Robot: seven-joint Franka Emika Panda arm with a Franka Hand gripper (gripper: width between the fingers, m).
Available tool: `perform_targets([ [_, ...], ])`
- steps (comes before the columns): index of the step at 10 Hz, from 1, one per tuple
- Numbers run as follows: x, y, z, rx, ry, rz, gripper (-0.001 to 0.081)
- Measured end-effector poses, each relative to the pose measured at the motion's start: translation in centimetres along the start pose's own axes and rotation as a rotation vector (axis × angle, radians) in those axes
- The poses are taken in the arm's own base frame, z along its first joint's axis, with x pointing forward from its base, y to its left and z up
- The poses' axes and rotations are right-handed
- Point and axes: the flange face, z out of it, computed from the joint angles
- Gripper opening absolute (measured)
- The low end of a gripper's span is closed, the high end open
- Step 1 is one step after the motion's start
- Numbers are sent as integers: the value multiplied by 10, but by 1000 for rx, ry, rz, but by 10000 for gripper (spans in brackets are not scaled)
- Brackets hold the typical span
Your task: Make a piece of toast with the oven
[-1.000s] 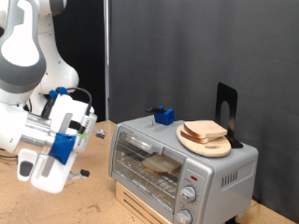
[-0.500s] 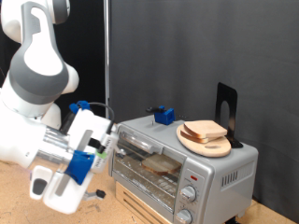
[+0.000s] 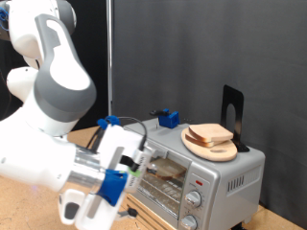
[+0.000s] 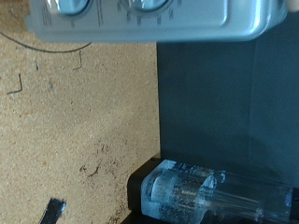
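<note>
The silver oven stands at the exterior view's right on the wooden table. A slice of toast lies inside it on the rack, seen behind the glass front. Two more bread slices lie stacked on a round wooden board on the oven's top. My gripper hangs in front of the oven's left half, well above the table, with nothing seen in it. The wrist view shows the oven's knob panel and a see-through container.
A small blue object and a black stand sit on the oven's top. My large white arm fills the exterior view's left. The wooden table lies under the gripper, and a black backdrop is behind.
The arm has swung from the exterior view's left towards the oven and lower. The hand now covers part of the oven's front. The bread slices have not moved.
</note>
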Motion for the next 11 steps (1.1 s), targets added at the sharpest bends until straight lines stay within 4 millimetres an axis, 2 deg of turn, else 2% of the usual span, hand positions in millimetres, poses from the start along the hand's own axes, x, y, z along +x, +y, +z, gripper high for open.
perform_targets([
  [1,8,-5,8,-3,11,-2,808],
  [4,4,3,17,3,-59,-32,808],
  [6,9,20,34,-6,-100,-51,808],
  [9,31,52,67,-26,-66,-63,808],
  [11,36,64,88,-20,-93,-103,808],
])
